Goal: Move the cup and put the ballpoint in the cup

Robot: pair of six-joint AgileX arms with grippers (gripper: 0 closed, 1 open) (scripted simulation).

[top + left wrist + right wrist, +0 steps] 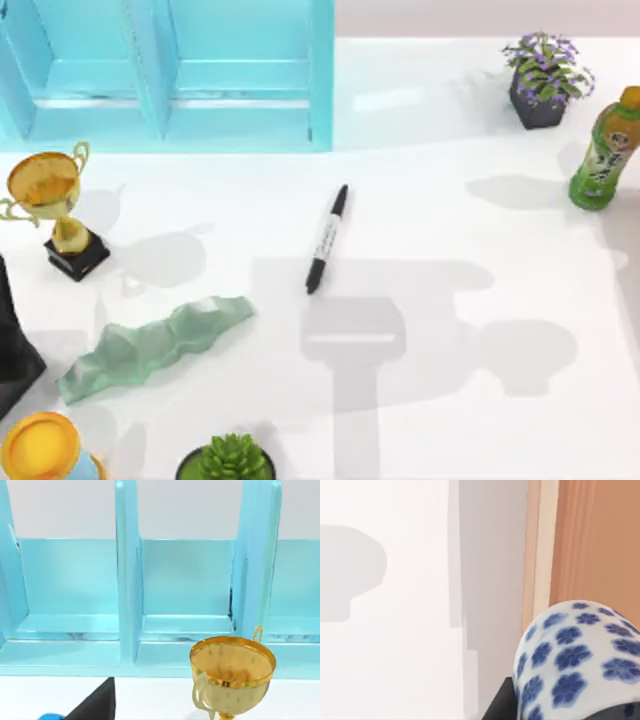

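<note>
One ballpoint (328, 239) lies mid-desk, its long axis running 1 to 7 o'clock; your right wrist view has the cup (575, 660) close up, though whether the fingers clamp it you cannot tell.

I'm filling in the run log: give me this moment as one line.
cup: close at right wrist camera, off table | ballpoint: lying mid-table, untouched | left arm: parked near trophy | stage: cup being moved

A gold trophy cup (231, 679) stands on the white counter (150, 700) just before a turquoise shelf unit (150, 605), whose upright dividers split it into open compartments.
</note>
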